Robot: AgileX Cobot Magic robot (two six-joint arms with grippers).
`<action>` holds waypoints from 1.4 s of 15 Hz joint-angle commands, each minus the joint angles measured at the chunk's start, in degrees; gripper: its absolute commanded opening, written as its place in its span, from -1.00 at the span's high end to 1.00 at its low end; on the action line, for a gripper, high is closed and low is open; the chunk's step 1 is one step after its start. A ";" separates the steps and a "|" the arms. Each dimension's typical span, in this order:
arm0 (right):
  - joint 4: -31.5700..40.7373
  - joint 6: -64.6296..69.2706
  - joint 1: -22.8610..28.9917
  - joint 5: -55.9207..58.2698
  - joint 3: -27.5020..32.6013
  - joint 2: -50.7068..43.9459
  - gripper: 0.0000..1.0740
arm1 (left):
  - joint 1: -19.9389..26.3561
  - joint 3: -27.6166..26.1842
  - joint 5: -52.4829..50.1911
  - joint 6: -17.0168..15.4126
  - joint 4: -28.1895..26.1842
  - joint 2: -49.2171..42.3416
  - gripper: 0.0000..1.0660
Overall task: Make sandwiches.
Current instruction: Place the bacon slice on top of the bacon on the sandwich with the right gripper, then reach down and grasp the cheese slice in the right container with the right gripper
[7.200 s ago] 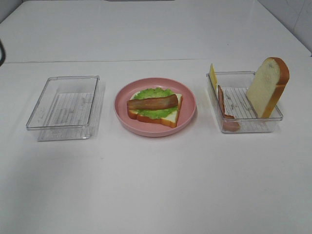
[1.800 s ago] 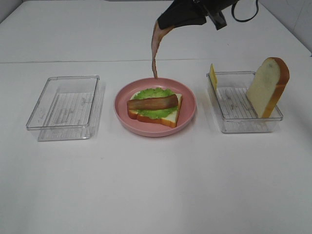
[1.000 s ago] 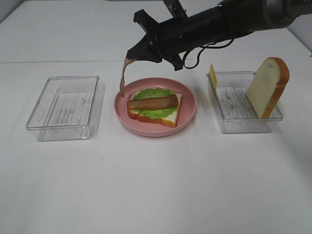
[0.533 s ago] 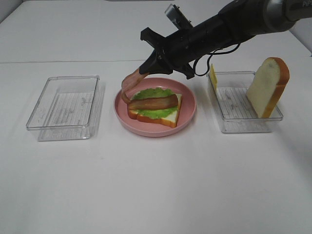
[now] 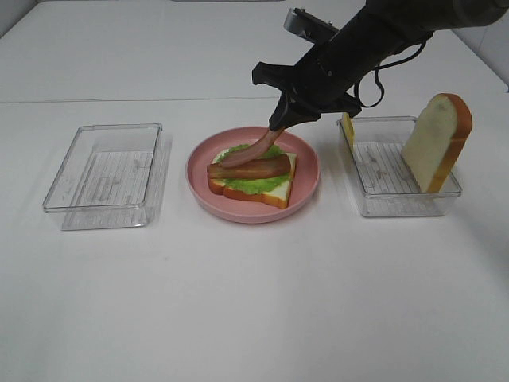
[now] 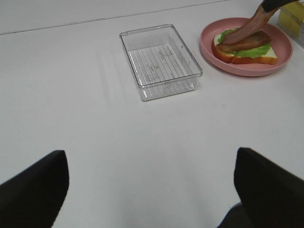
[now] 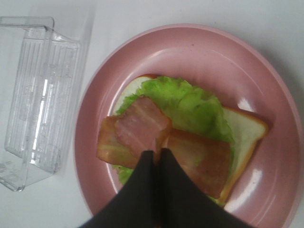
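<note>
The sandwich stack lies on a round pink plate [image 5: 200, 185]: a bread slice [image 5: 270, 191], green lettuce [image 5: 256, 184] and a bacon strip [image 5: 248, 169]. My right gripper [image 5: 280, 121] is above the plate's far side, shut on the top end of a second bacon strip [image 5: 254, 147]. That strip's lower end rests on the stack. The right wrist view shows the shut fingers [image 7: 154, 164] pinching this strip [image 7: 142, 124] over the lettuce [image 7: 192, 104]. A second bread slice [image 5: 437, 142] and yellow cheese [image 5: 347, 123] stand in the right tray [image 5: 382, 205]. My left gripper [image 6: 148, 156] is open and empty, far from the plate [image 6: 285, 54].
An empty clear tray [image 5: 103, 171] stands left of the plate; it also shows in the left wrist view [image 6: 161, 59] and the right wrist view [image 7: 33, 95]. The white table [image 5: 254, 302] stretches in front.
My right gripper has moved right and down with the second bacon strip. The strip hung over the plate's left edge before; its lower end now lies on the stack.
</note>
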 commanded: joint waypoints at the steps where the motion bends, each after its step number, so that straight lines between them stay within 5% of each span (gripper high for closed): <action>1: -1.49 1.03 -0.11 0.57 -0.11 0.23 1.00 | 0.23 0.17 -0.29 -0.06 0.00 -0.46 -0.68; 3: -1.09 0.97 -0.11 0.80 -0.11 0.23 0.83 | 0.23 0.17 -0.29 -0.06 0.00 -0.46 -0.68; 4: -1.15 0.97 -0.11 1.72 -0.11 0.23 0.30 | 0.23 0.17 -0.29 -0.06 0.00 -0.46 -0.68; 5: -1.49 0.92 -0.11 1.72 -0.11 0.23 0.01 | 0.23 0.17 -0.29 -0.06 0.00 -0.46 -0.68; 7: -1.83 0.52 -0.11 1.78 -0.11 0.23 -0.30 | 0.23 0.17 -0.29 -0.06 0.00 -0.46 -0.68; 13: -7.05 0.34 -0.11 2.86 -0.23 -4.93 -0.30 | 0.23 0.17 -0.29 -0.06 0.00 -0.46 -0.68; 21: -31.17 14.55 -0.23 6.13 -4.76 -7.79 -0.30 | 0.23 0.17 -0.29 -0.06 0.00 -0.46 -0.68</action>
